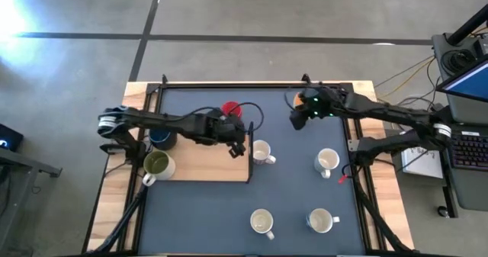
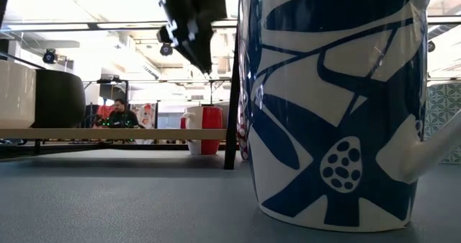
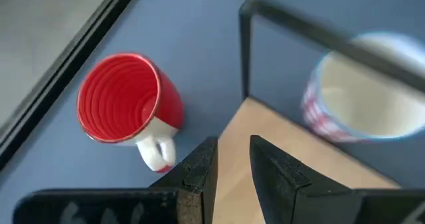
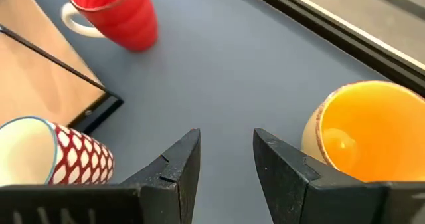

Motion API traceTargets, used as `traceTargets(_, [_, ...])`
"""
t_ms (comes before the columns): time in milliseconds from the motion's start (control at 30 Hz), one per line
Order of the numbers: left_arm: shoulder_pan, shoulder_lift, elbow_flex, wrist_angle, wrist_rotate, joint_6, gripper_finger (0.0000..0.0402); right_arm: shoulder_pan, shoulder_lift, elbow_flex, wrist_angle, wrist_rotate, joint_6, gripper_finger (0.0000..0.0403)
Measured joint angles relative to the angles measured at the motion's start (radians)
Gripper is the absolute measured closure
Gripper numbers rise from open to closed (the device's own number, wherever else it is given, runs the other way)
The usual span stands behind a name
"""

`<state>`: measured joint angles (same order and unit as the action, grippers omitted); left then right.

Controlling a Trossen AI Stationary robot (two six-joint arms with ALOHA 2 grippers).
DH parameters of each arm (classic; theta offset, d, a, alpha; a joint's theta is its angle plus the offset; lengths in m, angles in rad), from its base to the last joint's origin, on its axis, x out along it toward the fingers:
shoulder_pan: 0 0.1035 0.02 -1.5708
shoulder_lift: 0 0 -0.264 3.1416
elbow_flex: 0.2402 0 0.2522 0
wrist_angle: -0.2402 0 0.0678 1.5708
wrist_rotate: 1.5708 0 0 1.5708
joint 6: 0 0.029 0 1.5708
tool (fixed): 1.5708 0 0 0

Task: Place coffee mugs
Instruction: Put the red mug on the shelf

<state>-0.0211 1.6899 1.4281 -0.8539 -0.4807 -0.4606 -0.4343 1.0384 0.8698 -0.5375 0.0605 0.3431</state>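
2 mugs stand on the board at 9 o'clock; 6 remain. Left gripper empty, slightly spread; right gripper spread.

Both arms are dark, slim, tube-like links with bulkier joint housings. The left arm has a pale grey-white joint cap near its base and a thin black cable looping off its wrist. The right arm carries a green indicator light on its wrist block, plus a white band near the base. The left tool has two matte black wedge fingers with chamfered tips. The right tool has the same black angular fingers, with faceted edges.
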Motion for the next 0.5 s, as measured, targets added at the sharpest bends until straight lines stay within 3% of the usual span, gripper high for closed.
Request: traceTargets(500, [0.132, 0.092, 0.0, 0.001, -0.026, 0.121, 0.0331, 0.04, -0.335, -0.225, 0.05, -0.035, -0.012, 0.0275])
